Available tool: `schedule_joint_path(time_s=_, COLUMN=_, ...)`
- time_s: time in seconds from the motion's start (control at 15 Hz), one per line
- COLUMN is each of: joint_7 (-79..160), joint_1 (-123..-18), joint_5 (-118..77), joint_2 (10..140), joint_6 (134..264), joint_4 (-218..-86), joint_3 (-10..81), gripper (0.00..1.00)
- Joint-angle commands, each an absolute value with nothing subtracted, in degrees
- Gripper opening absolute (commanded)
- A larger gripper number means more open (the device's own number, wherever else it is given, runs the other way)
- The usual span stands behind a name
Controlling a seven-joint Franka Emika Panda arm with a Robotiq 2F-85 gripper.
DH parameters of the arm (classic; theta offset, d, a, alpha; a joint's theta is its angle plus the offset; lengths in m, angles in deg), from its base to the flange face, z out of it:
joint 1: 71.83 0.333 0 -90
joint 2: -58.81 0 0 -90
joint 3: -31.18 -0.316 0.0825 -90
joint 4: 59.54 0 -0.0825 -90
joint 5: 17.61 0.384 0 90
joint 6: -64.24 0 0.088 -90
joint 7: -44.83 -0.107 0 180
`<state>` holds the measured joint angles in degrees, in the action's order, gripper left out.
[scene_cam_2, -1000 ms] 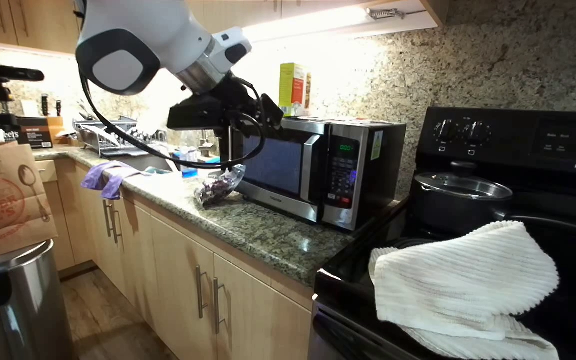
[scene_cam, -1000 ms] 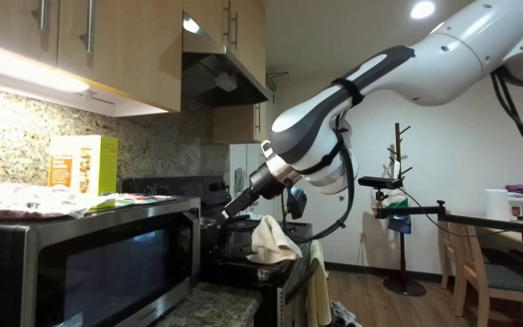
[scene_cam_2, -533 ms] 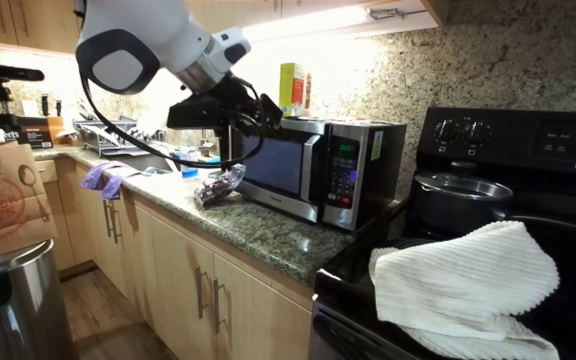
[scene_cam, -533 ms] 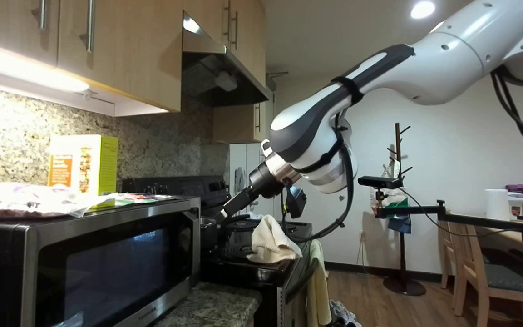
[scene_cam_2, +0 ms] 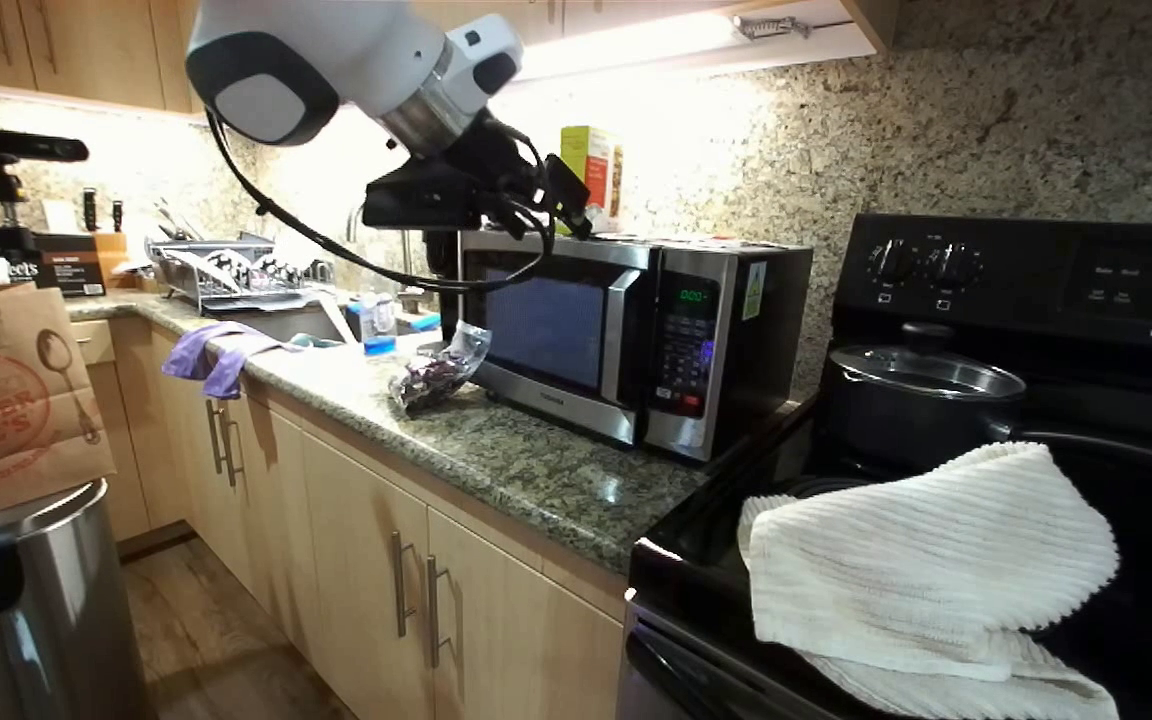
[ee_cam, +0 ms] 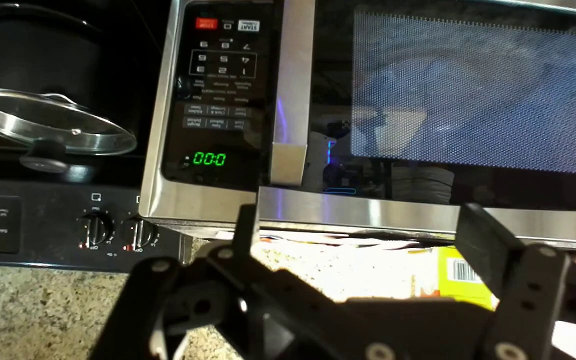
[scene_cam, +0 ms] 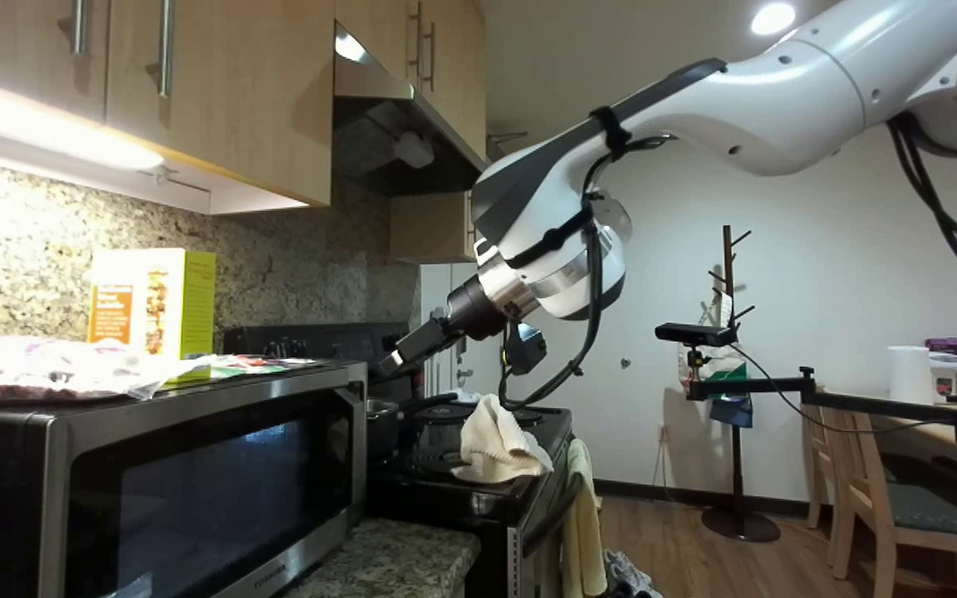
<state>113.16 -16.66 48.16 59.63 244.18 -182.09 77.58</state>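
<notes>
Ribbed white towel (scene_cam_2: 926, 560) on a black stove (scene_cam_2: 1031, 285), lidded pot (scene_cam_2: 911, 415), brown paper bag (scene_cam_2: 21, 390), steel bin (scene_cam_2: 61, 610), coat stand (scene_cam: 737, 465)

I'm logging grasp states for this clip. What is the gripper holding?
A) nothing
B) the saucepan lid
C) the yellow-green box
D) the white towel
A: in the wrist view the gripper stands open, its fingers spread apart and gripping nothing, with the microwave showing beyond.

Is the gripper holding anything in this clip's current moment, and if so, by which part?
Nothing is held: in the wrist view the gripper stands open, its fingers apart with nothing clamped between them; the microwave shows beyond.
</notes>
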Motion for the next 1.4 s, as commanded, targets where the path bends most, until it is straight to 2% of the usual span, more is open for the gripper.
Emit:
schedule_joint_path(time_s=0.0, joint_7=128.22, joint_1=-19.15, joint_5=62.3, joint_2=64.79, joint_6=238.81, joint_4=-174.11, joint_3=77.66, gripper=1.0)
schedule_joint_path(time_s=0.07, joint_7=121.17, joint_1=-17.31, joint_5=55.95, joint_2=61.37, joint_6=241.64, joint_4=-178.99, joint_3=77.71, gripper=1.0)
schedule_joint_path(time_s=0.87, joint_7=123.23, joint_1=-17.98, joint_5=59.05, joint_2=63.1, joint_6=240.92, joint_4=-177.17, joint_3=77.77, gripper=1.0)
schedule_joint_path(time_s=1.07, joint_7=121.45, joint_1=-20.48, joint_5=65.42, joint_2=68.67, joint_6=233.25, joint_4=-173.21, joint_3=78.81, gripper=1.0)
schedule_joint_path(time_s=1.33, joint_7=131.57, joint_1=-26.48, joint_5=82.03, joint_2=78.8, joint_6=223.55, joint_4=-166.35, joint_3=78.03, gripper=1.0)
